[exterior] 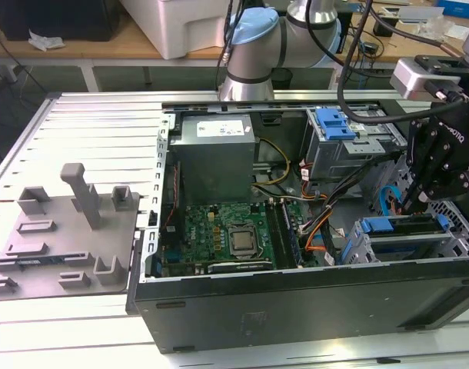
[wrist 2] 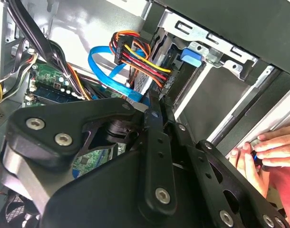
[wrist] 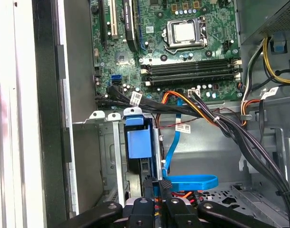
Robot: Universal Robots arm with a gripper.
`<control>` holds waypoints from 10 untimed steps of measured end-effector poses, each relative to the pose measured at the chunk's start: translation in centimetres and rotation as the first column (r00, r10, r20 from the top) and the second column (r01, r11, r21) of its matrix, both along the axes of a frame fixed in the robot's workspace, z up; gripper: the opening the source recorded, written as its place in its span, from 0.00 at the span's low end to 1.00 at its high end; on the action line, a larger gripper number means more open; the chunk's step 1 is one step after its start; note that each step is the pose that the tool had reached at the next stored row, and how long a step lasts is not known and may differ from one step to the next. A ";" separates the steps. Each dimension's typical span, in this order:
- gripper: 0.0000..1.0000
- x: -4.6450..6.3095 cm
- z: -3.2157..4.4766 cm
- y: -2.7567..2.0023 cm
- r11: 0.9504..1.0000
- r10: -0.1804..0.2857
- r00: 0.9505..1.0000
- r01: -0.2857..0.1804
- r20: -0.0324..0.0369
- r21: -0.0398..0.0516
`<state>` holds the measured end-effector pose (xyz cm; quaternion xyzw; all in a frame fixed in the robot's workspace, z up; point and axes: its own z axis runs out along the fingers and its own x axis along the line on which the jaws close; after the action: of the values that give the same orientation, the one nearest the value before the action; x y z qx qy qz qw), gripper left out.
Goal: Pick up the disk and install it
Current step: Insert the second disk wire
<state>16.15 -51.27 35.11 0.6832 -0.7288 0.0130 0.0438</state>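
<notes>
The disk [exterior: 404, 227] lies edge-on in the lower drive cage at the front right corner of the open computer case, its blue bracket along the top. Its blue bracket end [wrist: 138, 142] fills a cage slot in the first wrist view. My gripper [exterior: 410, 206] hangs just above the disk's inner end, among the cables. In both wrist views its two black fingers stand pressed together: the gripper [wrist: 157, 187] points at the slot below the blue end, and the gripper [wrist 2: 159, 111] sits by the cage's blue tab [wrist 2: 191, 56]. I see nothing held between them.
A blue flat cable [wrist: 190, 181] and a bundle of coloured power wires [wrist 2: 135, 54] crowd the gripper. Motherboard [exterior: 234, 234], grey power supply [exterior: 215, 146] and an upper cage with a blue bracket [exterior: 334, 123] fill the case. A person's hands are beyond the case edge. A grey fixture [exterior: 65, 231] sits left.
</notes>
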 end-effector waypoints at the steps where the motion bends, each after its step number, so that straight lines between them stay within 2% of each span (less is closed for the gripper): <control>1: 0.16 0.0 -0.01 0.00 1.000 0.000 1.000 0.000 0.000 0.000; 10: 0.16 0.3 -0.19 -0.11 1.000 0.000 1.000 0.000 0.000 0.000</control>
<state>16.48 -51.38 34.92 0.6832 -0.7288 0.0131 0.0439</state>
